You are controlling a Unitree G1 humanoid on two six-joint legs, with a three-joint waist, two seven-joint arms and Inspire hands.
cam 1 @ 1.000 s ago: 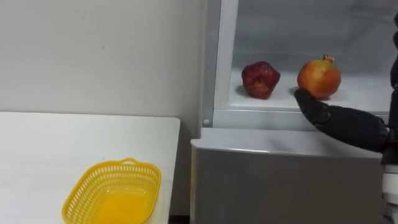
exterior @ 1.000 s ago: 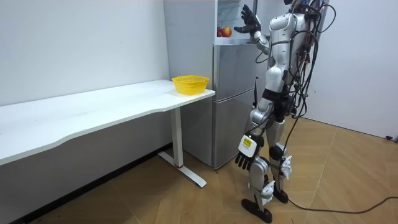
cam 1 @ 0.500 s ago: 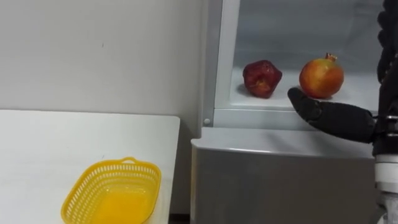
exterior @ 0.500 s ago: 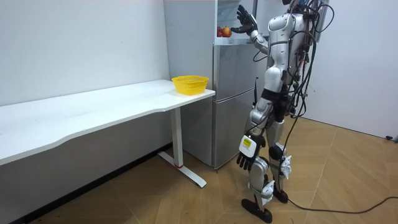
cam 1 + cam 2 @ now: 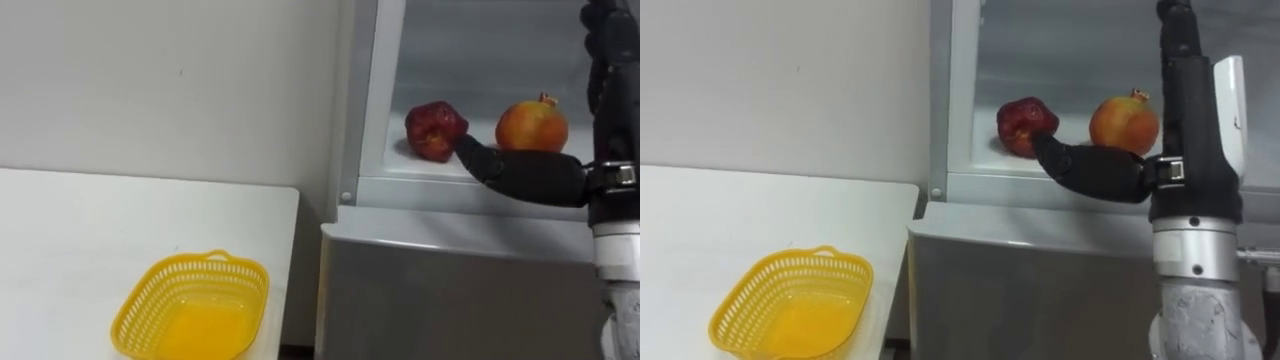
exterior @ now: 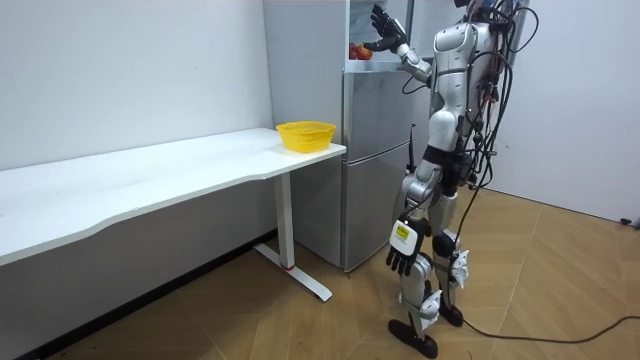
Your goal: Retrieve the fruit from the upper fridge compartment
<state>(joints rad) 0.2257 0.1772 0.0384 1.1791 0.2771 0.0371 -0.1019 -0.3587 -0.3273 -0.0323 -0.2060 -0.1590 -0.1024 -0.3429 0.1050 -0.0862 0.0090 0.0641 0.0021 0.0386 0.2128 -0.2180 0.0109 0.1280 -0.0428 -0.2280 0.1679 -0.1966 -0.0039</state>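
Left eye view: I am holding my right robot hand [image 5: 530, 178] up in front of the open upper compartment of the grey fridge [image 5: 450, 300]. Its fingers [image 5: 608, 60] are pointing straight up and its thumb is reaching out sideways toward the fruit. The robot hand is spread and is grasping nothing.

Two fruits are sitting on the white shelf [image 5: 398, 160] inside the compartment. A dark red, lumpy round fruit [image 5: 435, 130] is lying on the left. An orange-red pomegranate [image 5: 531, 126] with a small crown on top is standing to its right, a little apart from it. My thumb tip is overlapping the lower right edge of the dark red fruit, and I cannot tell whether it is touching the fruit or hanging just in front of it. The pomegranate is showing above my thumb and to the left of my upright fingers, farther back on the shelf. Neither fruit is being gripped.

Down on the left, a yellow perforated plastic basket [image 5: 192, 308] is resting on the white tabletop [image 5: 90, 240], near the edge that is next to the fridge.

In the room view I am standing upright close to the fridge with my right arm lifted to the top compartment. My left robot hand [image 6: 402, 258] is hanging loosely beside my thigh, fingers relaxed.
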